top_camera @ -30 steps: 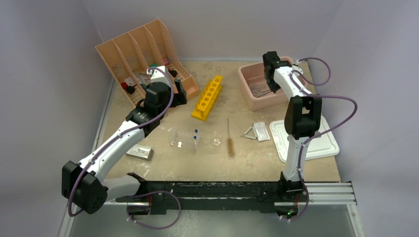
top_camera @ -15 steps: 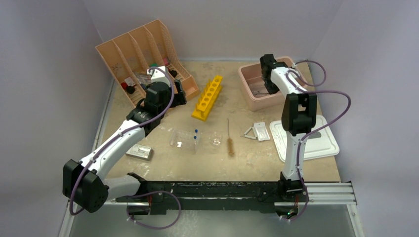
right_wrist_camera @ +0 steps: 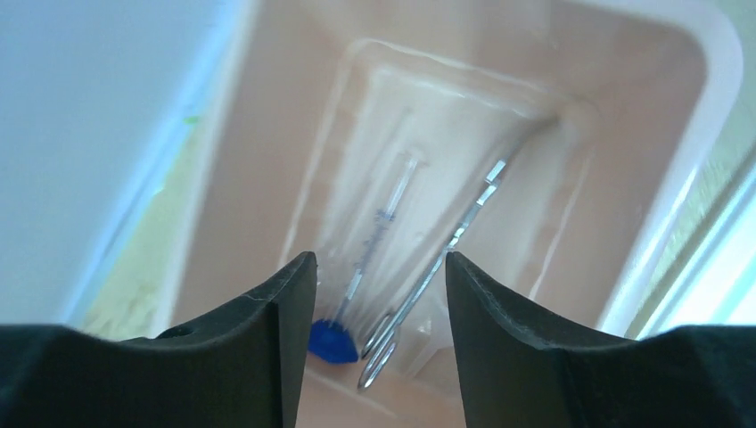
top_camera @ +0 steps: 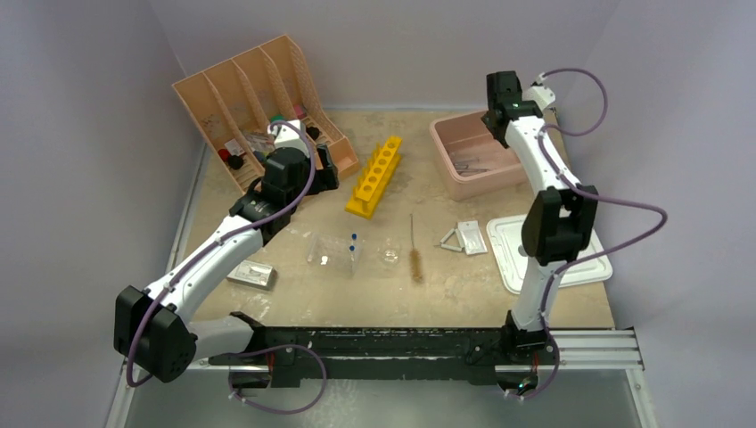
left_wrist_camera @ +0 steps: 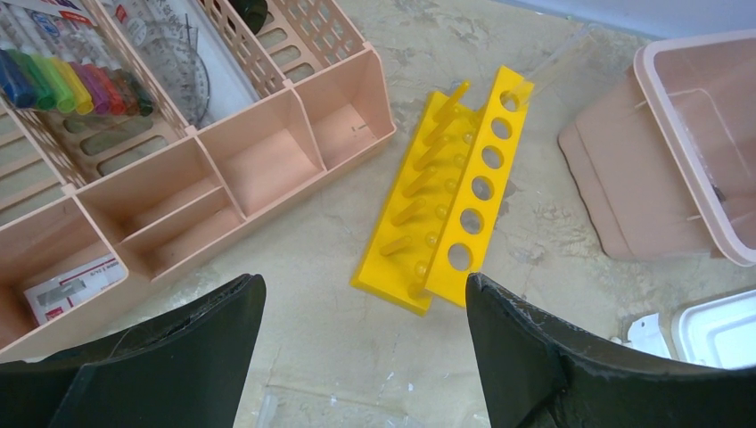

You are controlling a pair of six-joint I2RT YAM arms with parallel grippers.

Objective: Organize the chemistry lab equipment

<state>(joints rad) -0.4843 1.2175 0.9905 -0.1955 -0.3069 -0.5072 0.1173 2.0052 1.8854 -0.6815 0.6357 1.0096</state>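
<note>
**Top view.** My right end effector (top_camera: 496, 114) has risen out of the tub (top_camera: 477, 189) since half a second ago and now hangs above its far rim. The left end effector (top_camera: 328, 168) stays beside the organizer (top_camera: 234, 98), near the rack (top_camera: 374, 176). On the counter (top_camera: 294, 303) the flask (top_camera: 332, 251), brush (top_camera: 414, 256), wire triangle (top_camera: 448, 239), packet (top_camera: 472, 237) and blister sheet (top_camera: 250, 274) lie unmoved.

**Left wrist view.** The fingers (left_wrist_camera: 178, 357) are spread wide and hold nothing. The rack lies on the counter beyond the gap between them.

**Right wrist view.** The fingers (right_wrist_camera: 241, 348) are moderately apart and empty. This view alone shows a blue-tipped pipette (right_wrist_camera: 379, 223) lying just beside the tongs (right_wrist_camera: 437, 259) on the tub floor.
</note>
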